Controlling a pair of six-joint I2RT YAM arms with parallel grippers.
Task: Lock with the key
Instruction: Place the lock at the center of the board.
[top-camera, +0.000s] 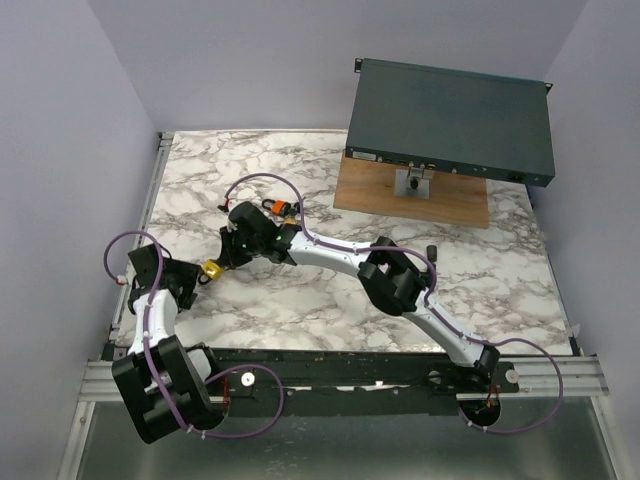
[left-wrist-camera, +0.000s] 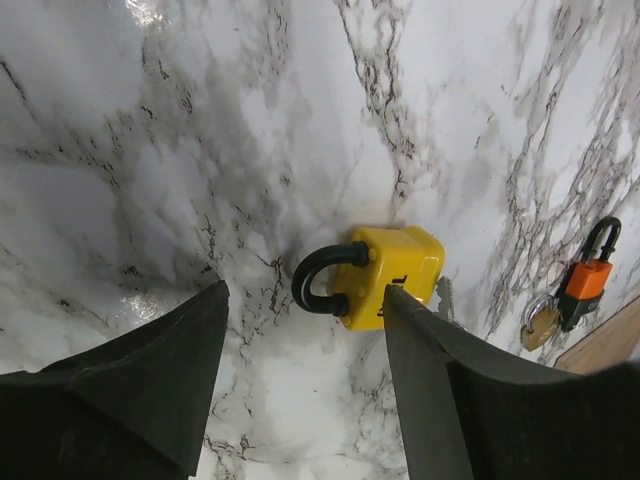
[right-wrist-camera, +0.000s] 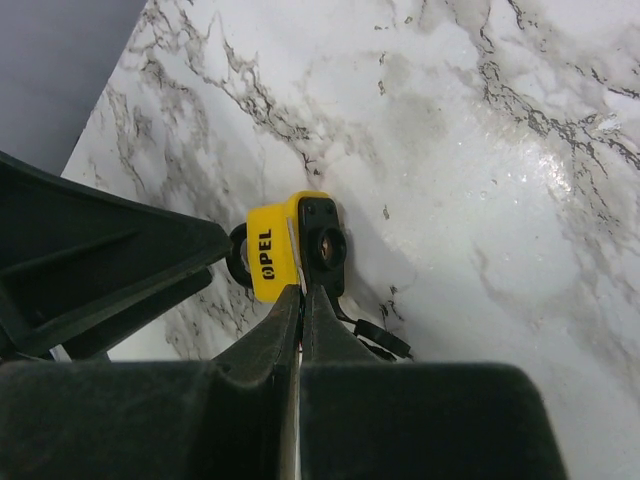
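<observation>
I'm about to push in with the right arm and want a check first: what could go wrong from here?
1. The left gripper is open around the yellow padlock, not clamping it. A push from the right gripper could slide it across the marble table.
2. Both grippers crowd the padlock, so they may collide.
3. The keyhole looks empty, and a thin silver key shows in the shut right gripper.
</observation>
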